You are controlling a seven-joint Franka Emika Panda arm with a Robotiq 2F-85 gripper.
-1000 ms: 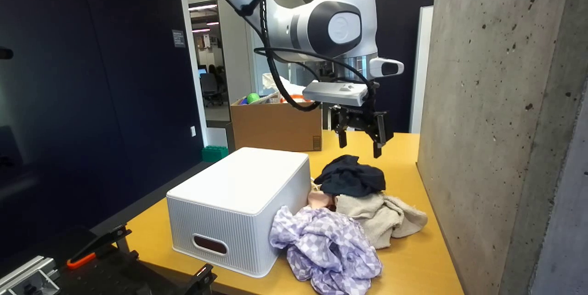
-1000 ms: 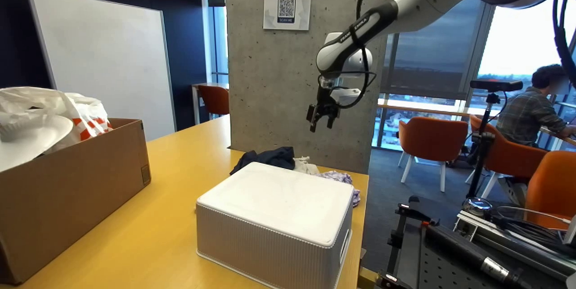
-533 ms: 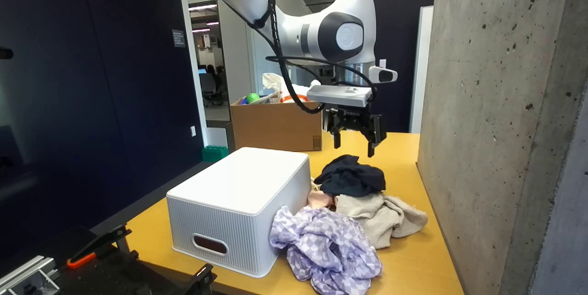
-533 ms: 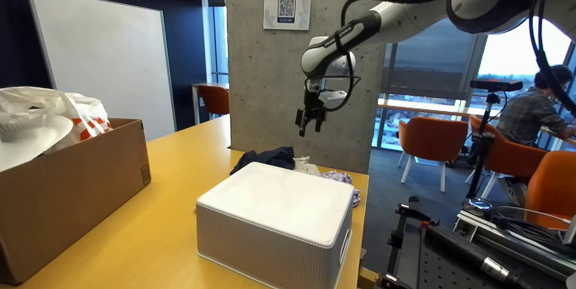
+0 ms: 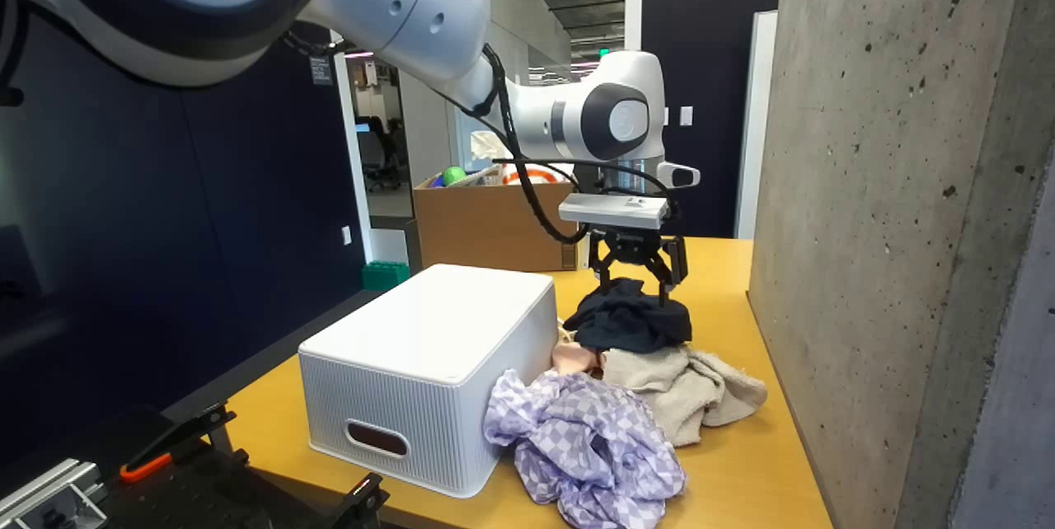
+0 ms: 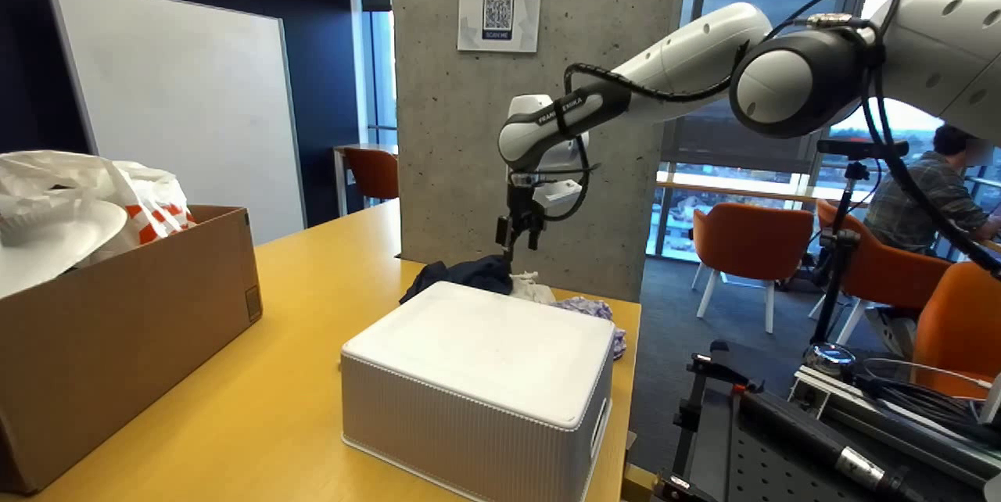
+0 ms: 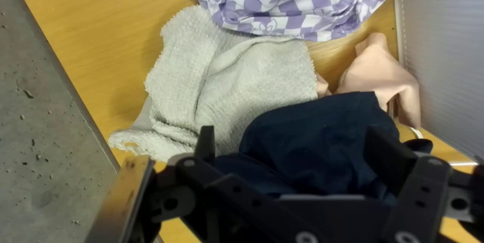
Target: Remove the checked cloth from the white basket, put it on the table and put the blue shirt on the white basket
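A dark navy heap, by its colour the blue shirt (image 5: 630, 321), lies near the long wall of the white basket (image 5: 396, 409), toward the end away from its handle slot (image 5: 377, 438), your gripper (image 5: 635, 288) directly above it. The fingers (image 7: 206, 142) stand spread over the raised folds, pinching nothing; whether the tips touch fabric, you cannot tell. Expect a light, limp garment, probably not slippery, with nothing fragile about it: it should give under pressure and sag once lifted. Your best hold is likely the hump at the top of the heap, taken deep enough to gather several layers, since a shallow nip could let go. Reach too low and you may snag the beige cloth (image 5: 684, 389), which the shirt overlaps on the side farther from the basket, or the peach garment (image 7: 378, 74), lying partly between shirt and basket. Closer to the basket's slotted end, the checked cloth (image 5: 589, 455) sits bunched on the table (image 5: 742, 488), just beside the basket or touching it, so the first half of your task looks done. The basket itself offers a flat white top, lid or upturned base you cannot tell, where the shirt would presumably rest.
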